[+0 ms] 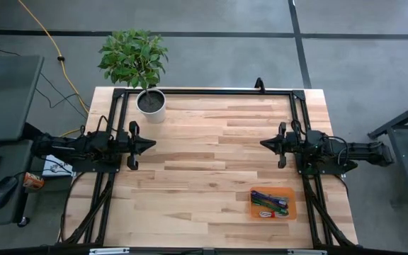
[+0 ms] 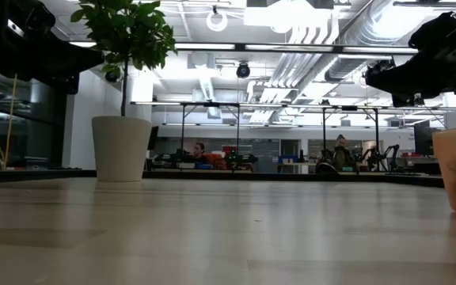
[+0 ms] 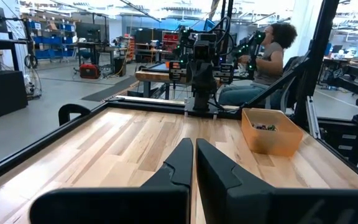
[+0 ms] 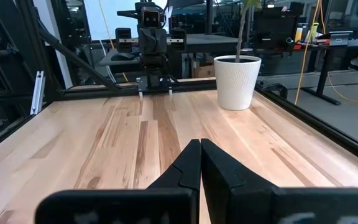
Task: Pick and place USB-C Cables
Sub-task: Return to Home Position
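The USB-C cables lie bundled inside the orange tray near the table's right near corner; green, dark blue and white-with-red ones show there, and the silvery grey one I cannot make out. In the left wrist view the tray shows dark cable ends at its rim. My left gripper hovers shut over the table's left side. My right gripper hovers shut over the right side, beyond the tray. Both point toward each other, touching nothing.
A white pot with a green plant stands near the far left corner. A black frame rims the table. The wide wooden middle lies bare between the grippers. A seated person shows beyond the table's right side.
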